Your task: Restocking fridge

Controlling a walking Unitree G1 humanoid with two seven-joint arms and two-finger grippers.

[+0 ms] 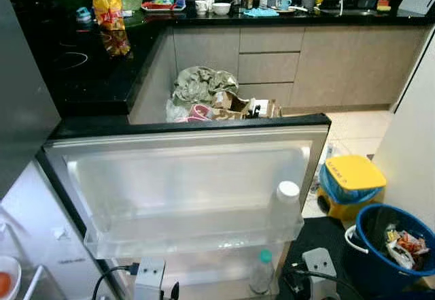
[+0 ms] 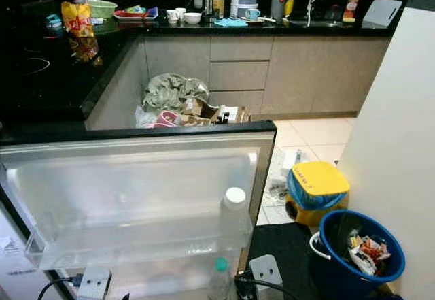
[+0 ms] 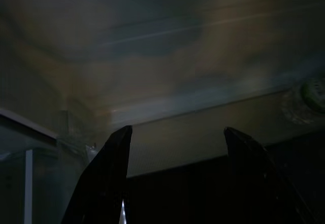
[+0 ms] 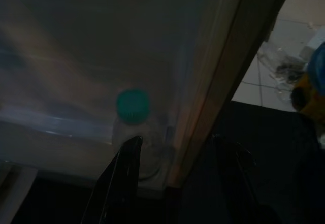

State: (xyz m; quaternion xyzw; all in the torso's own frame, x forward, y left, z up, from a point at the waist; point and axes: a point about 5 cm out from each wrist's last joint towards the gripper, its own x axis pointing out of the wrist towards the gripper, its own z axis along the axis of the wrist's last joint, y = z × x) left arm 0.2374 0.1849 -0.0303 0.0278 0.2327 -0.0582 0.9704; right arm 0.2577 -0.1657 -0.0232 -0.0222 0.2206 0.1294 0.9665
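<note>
Two bottles stand in the open fridge door (image 1: 190,177): a white-capped bottle (image 1: 287,205) at the right end of the upper door shelf (image 1: 170,235), and a green-capped bottle (image 1: 262,273) in the rack below it. In the dim right wrist view the right gripper (image 4: 177,183) shows just below that green cap, fingers (image 4: 124,173) apart and holding nothing. The left gripper (image 3: 175,178), fingers spread wide, faces what seems to be the clear shelf's underside. Right of the door, a yellow-lidded bin (image 2: 316,191) and a blue bucket (image 2: 357,252) sit on the floor. A black tabletop (image 1: 88,75) beyond carries a snack bag (image 1: 109,11)
</note>
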